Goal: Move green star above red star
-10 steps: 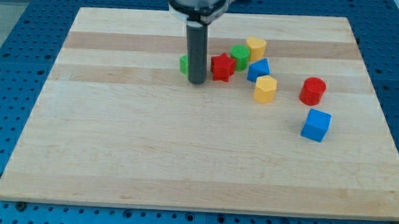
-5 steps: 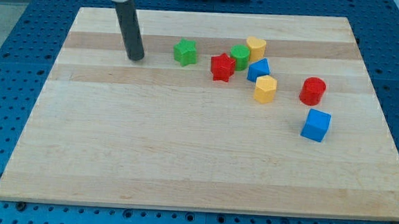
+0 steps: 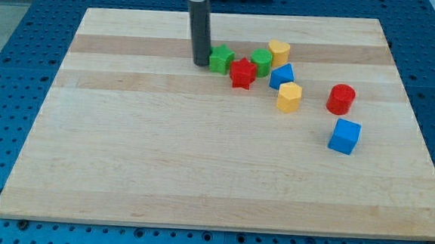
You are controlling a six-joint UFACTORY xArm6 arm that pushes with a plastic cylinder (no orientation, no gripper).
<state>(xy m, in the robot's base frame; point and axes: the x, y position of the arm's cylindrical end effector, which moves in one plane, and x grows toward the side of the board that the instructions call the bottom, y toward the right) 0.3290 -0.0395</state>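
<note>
My tip (image 3: 201,63) is resting on the tabletop (image 3: 200,166) at the left flank of the green star (image 3: 221,59), touching it or very nearly so. The tool is a plain dark rod standing upright; it is holding nothing, only sitting beside the star.

The green star is lying up and to the view's left of the red star (image 3: 242,73), just beside it, perhaps touching at a corner. Being a stubby star, it is showing no clear long axis, and I cannot tell which way its points are facing.

To the view's right of the two stars, a green cylinder (image 3: 261,61) is sitting next to a yellow block (image 3: 278,52), with a blue block (image 3: 281,76) and a second yellow block (image 3: 289,97) below them. Farther right, a red cylinder (image 3: 341,98) is standing apart, and a blue cube (image 3: 344,136) is lying below it.

The blocks are looking like smooth, matte plastic. The tabletop is showing pale wood planks with visible grain.
</note>
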